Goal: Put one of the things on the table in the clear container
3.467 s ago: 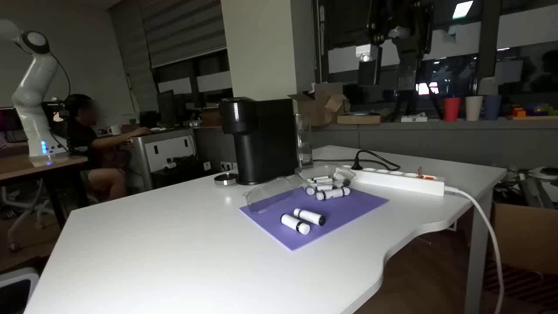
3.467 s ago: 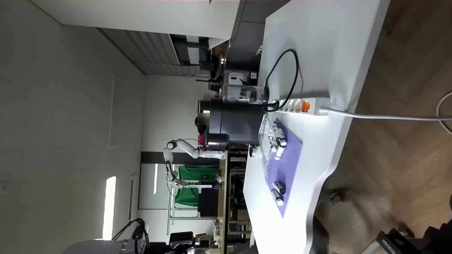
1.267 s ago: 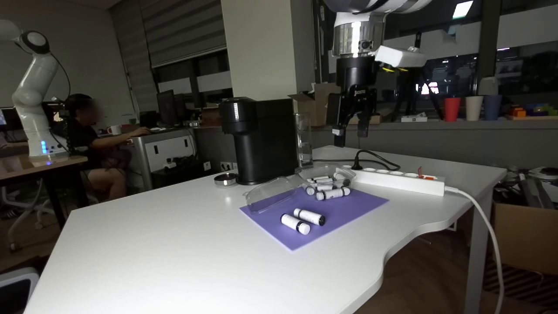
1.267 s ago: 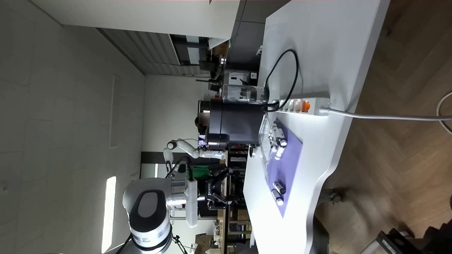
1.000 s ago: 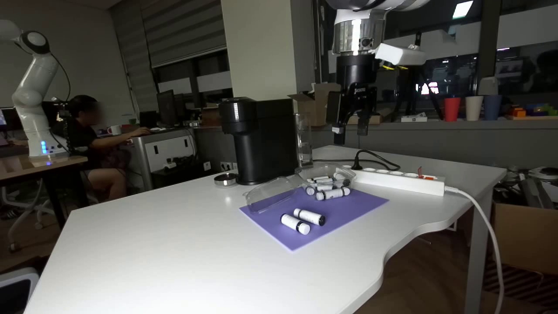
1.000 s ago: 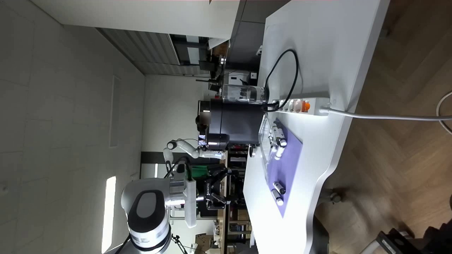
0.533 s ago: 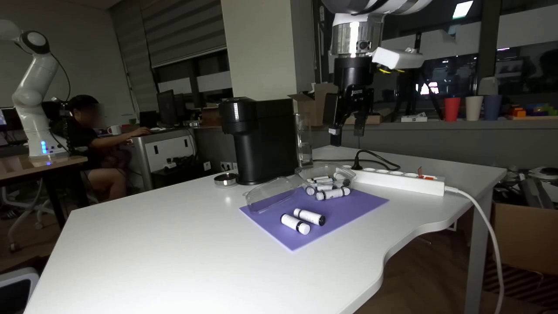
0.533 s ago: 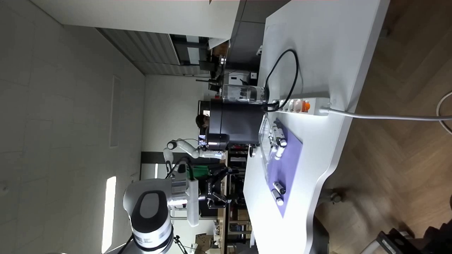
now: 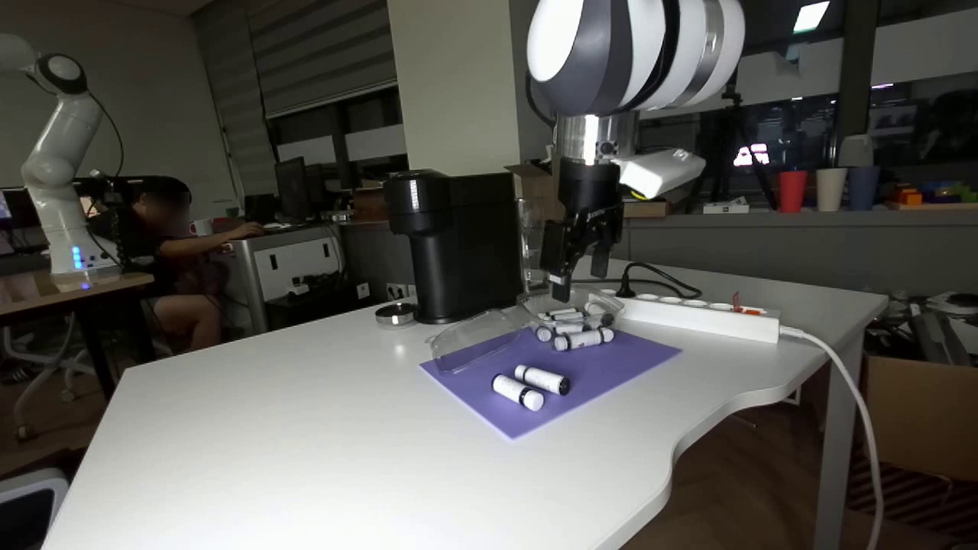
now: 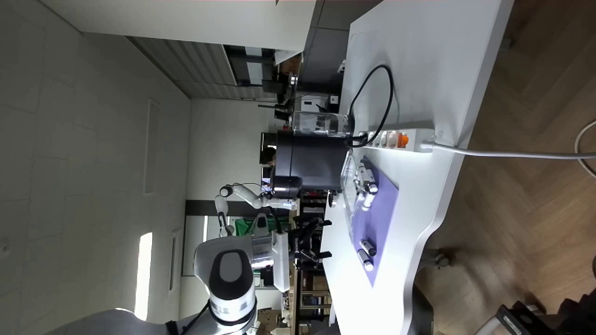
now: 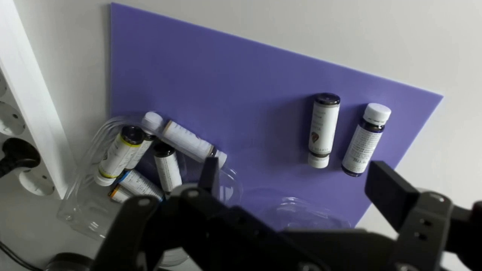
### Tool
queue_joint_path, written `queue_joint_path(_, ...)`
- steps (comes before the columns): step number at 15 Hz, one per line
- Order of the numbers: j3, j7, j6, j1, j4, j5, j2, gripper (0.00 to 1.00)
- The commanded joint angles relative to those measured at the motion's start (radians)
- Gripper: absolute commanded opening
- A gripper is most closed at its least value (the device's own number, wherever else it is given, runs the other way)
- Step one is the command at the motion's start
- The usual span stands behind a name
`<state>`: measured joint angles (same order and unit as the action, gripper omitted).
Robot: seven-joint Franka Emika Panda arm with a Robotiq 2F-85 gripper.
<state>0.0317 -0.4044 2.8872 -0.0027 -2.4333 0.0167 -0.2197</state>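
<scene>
Two small white-labelled bottles lie apart from the rest on the purple mat (image 9: pixel 611 370): one (image 11: pixel 324 130) has its dark end at the top of the wrist view, the other (image 11: pixel 365 143) its white cap. Both also show in an exterior view (image 9: pixel 542 380) (image 9: pixel 517 392). The clear container (image 11: pixel 81 210) holds several like bottles; one (image 11: pixel 190 140) lies at its rim, and I cannot tell whether inside. Its open clear lid (image 9: pixel 470 344) rests partly on the mat. My gripper (image 11: pixel 295 180) is open and empty, above the table (image 9: pixel 306 428) in both exterior views (image 9: pixel 581 279) (image 10: pixel 328 238).
The tall black machine (image 9: pixel 477 244) with a clear tank (image 9: pixel 532 244) stands behind the container. A white power strip (image 9: pixel 699 317) with a black plug and cable lies beside the mat. A round metal dish (image 9: pixel 396 314) sits by the machine. The table's curved edge is at front right.
The arm has come into view from above. In the last half second my gripper has lowered toward the table and shifted left in an exterior view. The bottles, container and lid have not moved.
</scene>
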Motion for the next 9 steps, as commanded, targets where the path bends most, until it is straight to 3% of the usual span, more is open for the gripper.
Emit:
queue_joint_path(1,-0.031,0.017,0.042,-0.026,0.092,-0.063,-0.127,1.0)
queue_joint_path(9,-0.068,0.02,0.069,-0.051,0.206,-0.155,-0.293,1.0)
